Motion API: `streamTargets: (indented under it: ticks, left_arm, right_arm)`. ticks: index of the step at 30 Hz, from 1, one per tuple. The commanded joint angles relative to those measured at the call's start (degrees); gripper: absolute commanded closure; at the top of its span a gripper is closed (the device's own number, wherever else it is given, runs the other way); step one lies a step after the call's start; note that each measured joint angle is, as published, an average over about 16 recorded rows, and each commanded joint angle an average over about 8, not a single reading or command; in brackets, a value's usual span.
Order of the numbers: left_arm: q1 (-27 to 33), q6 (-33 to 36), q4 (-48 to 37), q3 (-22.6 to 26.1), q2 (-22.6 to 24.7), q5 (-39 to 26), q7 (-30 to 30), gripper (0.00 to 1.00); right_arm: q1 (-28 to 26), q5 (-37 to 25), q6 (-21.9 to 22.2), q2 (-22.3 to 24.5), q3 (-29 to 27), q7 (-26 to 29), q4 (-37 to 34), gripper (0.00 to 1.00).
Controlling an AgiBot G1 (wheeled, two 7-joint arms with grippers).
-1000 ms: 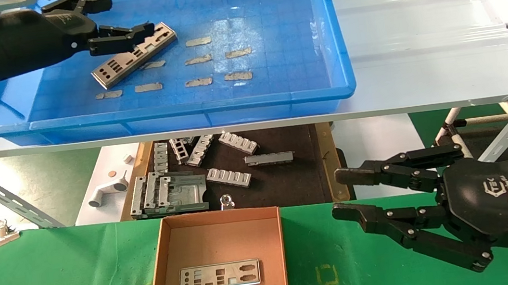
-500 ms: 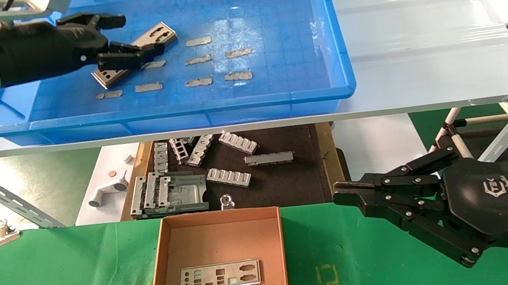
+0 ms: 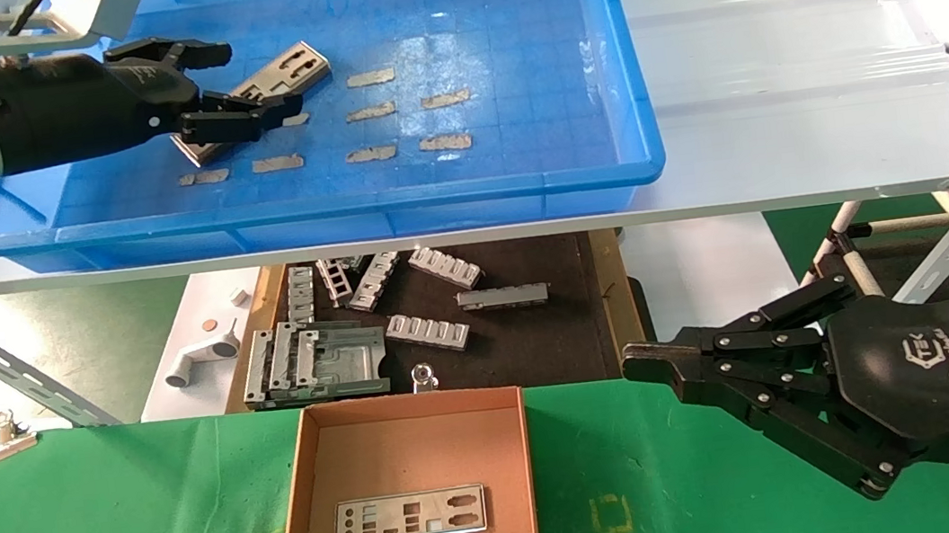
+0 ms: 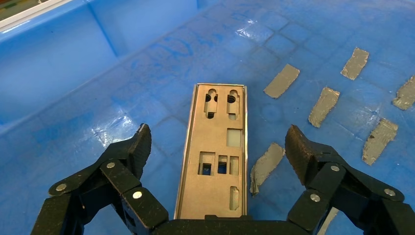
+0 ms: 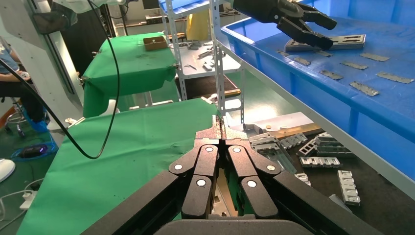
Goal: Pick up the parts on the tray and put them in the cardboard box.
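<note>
the left gripper [image 4: 218, 147] straddles the part [image 4: 215, 156] near the tray's [image 3: 340, 201] left wall, jaws released to clamp its long edges, while the clenched right gripper [image 3: 645, 363] idles beside the cardboard box [image 3: 407, 420].

The left gripper [image 3: 239, 85] hides the near end of the plate [image 3: 282, 66]; the tray [image 3: 635, 102] runs off the frame's top.

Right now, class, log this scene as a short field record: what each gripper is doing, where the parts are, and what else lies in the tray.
left gripper: open, straddling a plate in the tray
right gripper: shut, empty, idle above the green cloth
plate in tray: flat on the floor, not gripped
plate in cardboard box: one, lying flat
cardboard box: on the green cloth
tape scraps: scattered on the tray floor
</note>
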State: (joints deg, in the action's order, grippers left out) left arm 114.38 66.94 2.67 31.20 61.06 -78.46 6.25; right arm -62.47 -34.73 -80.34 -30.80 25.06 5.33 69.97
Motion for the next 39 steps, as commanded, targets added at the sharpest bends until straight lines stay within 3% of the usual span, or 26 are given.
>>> streamTargets:
  ticks: [1,39]
  left_arm:
    - [0.1,-0.1,-0.4,0.0,0.0,0.0,0.3,1.00]
    - [0.8,0.1,-2.3,-0.5,0.3,0.7,1.8,1.00]
  right_arm:
    - [0.0,0.0,0.0,0.0,0.0,0.0,0.0,1.00]
    - [0.0,0.0,0.0,0.0,0.0,0.0,0.0,1.00]
